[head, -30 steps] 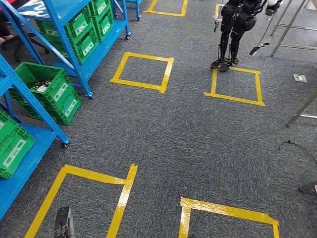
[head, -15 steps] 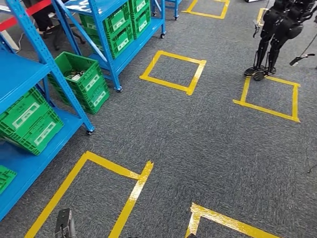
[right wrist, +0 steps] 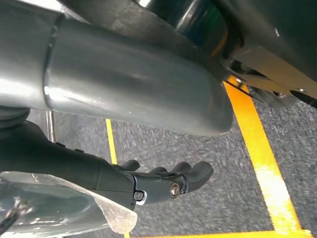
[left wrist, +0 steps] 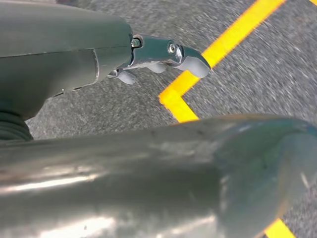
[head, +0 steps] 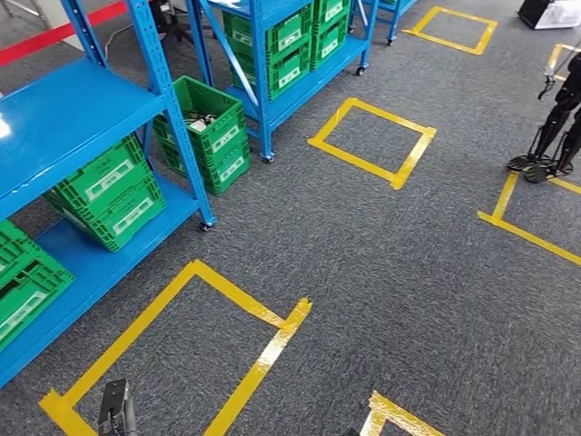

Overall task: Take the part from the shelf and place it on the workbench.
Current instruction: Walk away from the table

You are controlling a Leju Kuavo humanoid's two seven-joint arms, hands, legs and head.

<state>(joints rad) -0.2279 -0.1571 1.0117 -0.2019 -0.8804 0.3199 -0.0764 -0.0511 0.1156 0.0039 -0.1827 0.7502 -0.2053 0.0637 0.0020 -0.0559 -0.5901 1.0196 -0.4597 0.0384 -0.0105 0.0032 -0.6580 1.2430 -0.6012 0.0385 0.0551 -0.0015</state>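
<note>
Green crates (head: 110, 193) with unreadable white labels on blue shelf (head: 65, 113); both hands' fingers (left wrist: 168, 52) loosely extended, empty.

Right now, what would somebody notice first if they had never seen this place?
Probably the bright blue shelves on the left of the head view, with green crates on them and two more green crates stacked on the floor between the racks. Next, the yellow tape squares on the grey carpet. At the far right edge stand the dark legs of another robot.
</note>
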